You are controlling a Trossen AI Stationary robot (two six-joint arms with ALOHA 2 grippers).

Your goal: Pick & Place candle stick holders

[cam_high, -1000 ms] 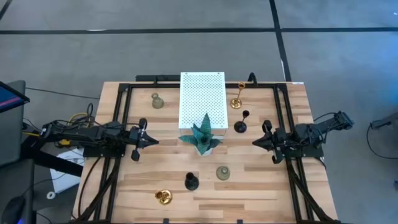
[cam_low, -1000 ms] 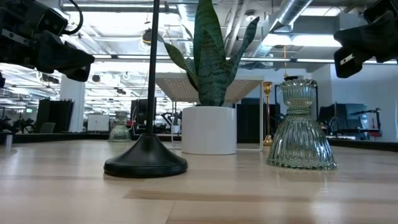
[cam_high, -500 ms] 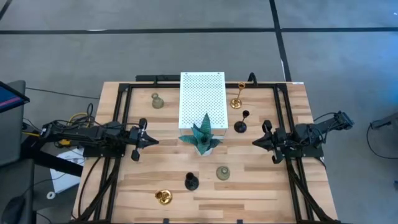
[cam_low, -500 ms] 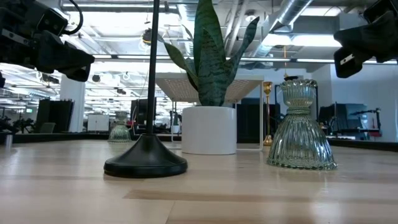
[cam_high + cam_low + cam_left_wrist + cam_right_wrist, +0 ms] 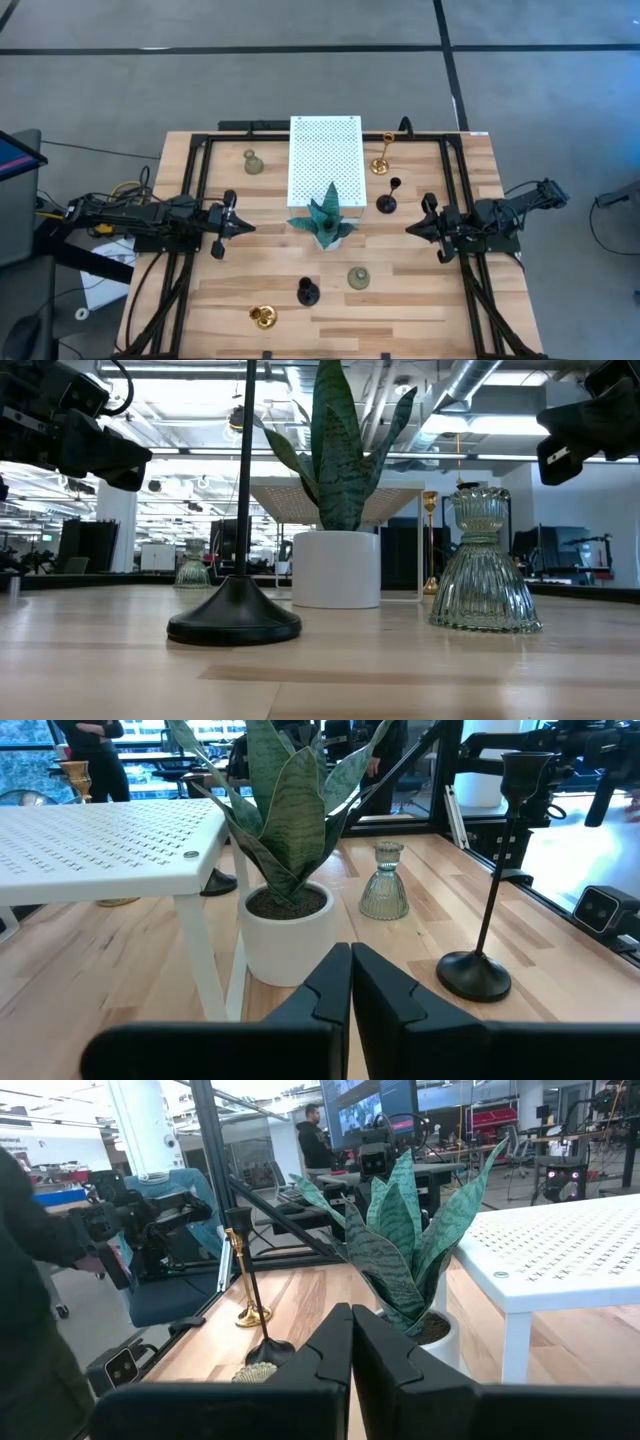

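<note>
Table: pale wood planks, smooth, light sheen. Grey-green holder: ribbed clear glass, glossy. Black holder: smooth matt-black base, satin stem. Gold holder: polished shiny metal. Perforated board: matt white, plastic-looking. Plant pot: smooth matt white; leaves mottled, dull. Gripper fingers: matt black plastic.

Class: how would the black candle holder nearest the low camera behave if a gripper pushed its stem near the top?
The black holder would probably tip rather than slide: its stem is tall and thin over a small round base. It looks rigid, likely metal, so it shouldn't bend. Its smooth stem may be slippery.
</note>
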